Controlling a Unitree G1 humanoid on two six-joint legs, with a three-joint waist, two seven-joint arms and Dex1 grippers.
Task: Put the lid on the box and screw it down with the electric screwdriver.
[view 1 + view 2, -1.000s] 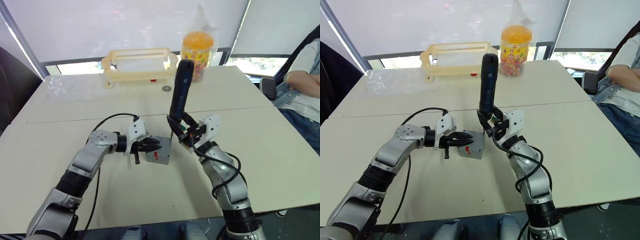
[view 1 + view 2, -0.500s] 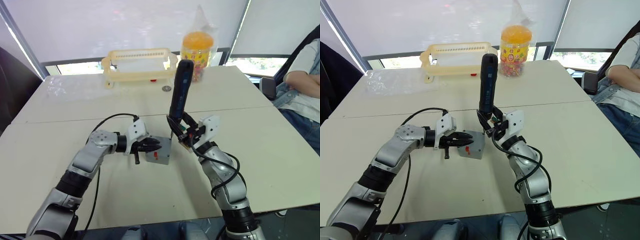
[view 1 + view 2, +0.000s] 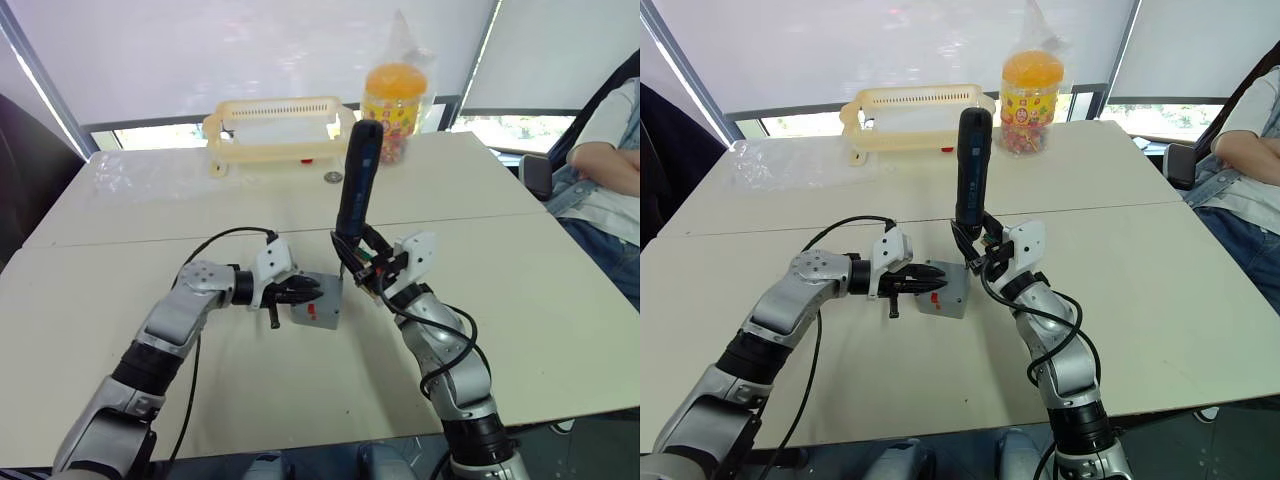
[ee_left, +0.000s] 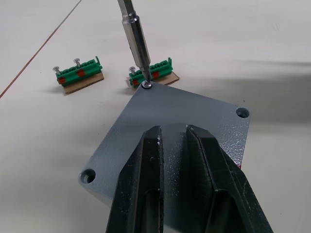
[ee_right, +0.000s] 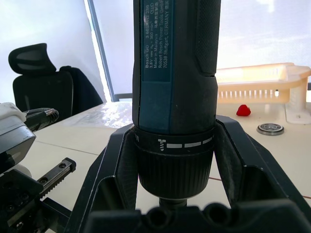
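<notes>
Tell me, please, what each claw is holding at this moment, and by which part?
The right claw grips the electric screwdriver at its lower collar. The left claw holds nothing; its closed fingers press on the lid.

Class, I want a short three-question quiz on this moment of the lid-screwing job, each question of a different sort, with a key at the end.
1. True or false: the bit of the electric screwdriver sits on a screw at a corner of the lid.
2. Which gripper holds the electric screwdriver? A) left gripper B) right gripper C) neither
3. Fill in: beyond the lid lie two green ______ carrying spare screws.

Key: 1 true, the tip meets a screw head at the lid's far corner, while two other corner holes show empty. 2 B; its fingers clamp the tool's collar, while the left gripper's fingers rest shut on the lid. 3 holders.
</notes>
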